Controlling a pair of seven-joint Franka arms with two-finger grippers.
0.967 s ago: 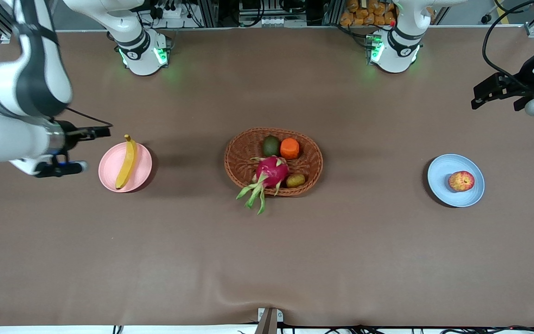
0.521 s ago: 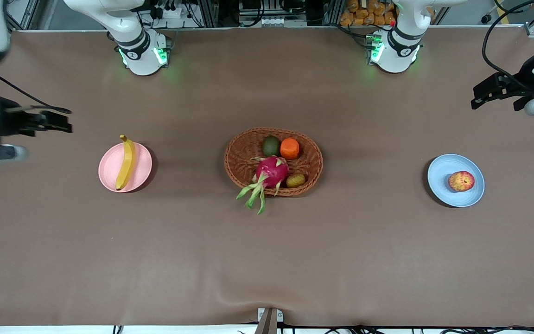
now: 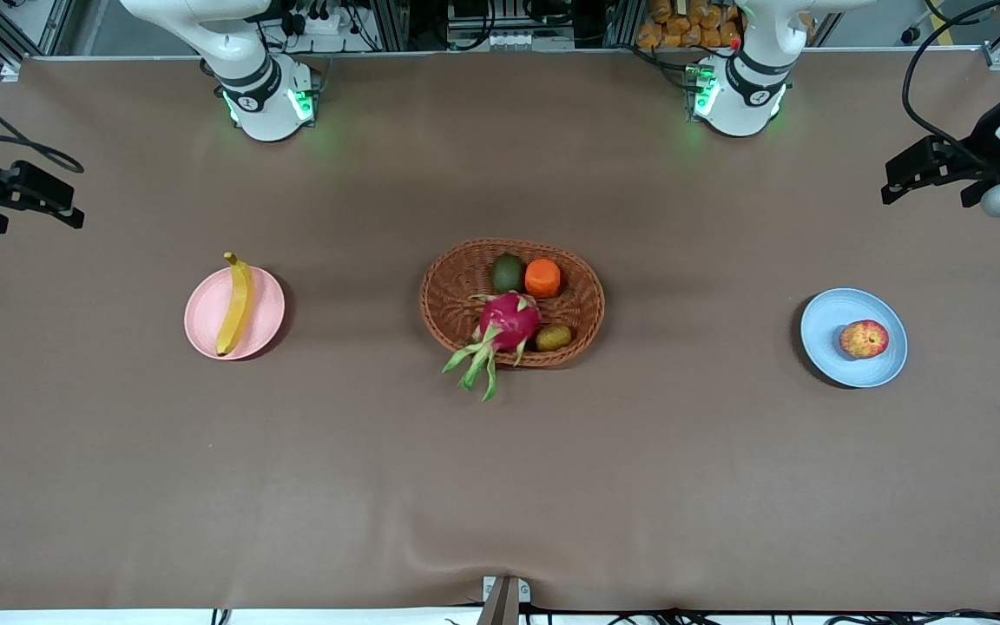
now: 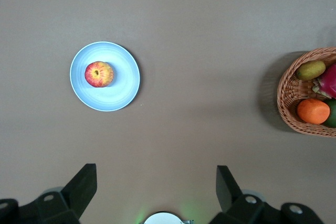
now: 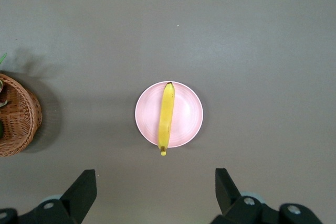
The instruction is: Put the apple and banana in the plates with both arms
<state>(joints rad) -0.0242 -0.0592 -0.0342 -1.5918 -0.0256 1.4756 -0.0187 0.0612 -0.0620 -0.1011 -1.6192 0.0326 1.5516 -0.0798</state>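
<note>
Right gripper (image 3: 23, 193) has drawn away from the pink plate, open like the left gripper (image 3: 930, 169); banana (image 3: 236, 304), soft and best held mid-length, lies on pink plate (image 3: 205, 330), apple (image 3: 864, 338), firm and smooth, on blue plate (image 3: 821, 343).

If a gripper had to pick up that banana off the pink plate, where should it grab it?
Probably at the middle of the banana, coming straight down, fingers closing across its narrow width. It lies flat along the pink plate, stem end overhanging the rim, so the middle is balanced and unobstructed.
</note>
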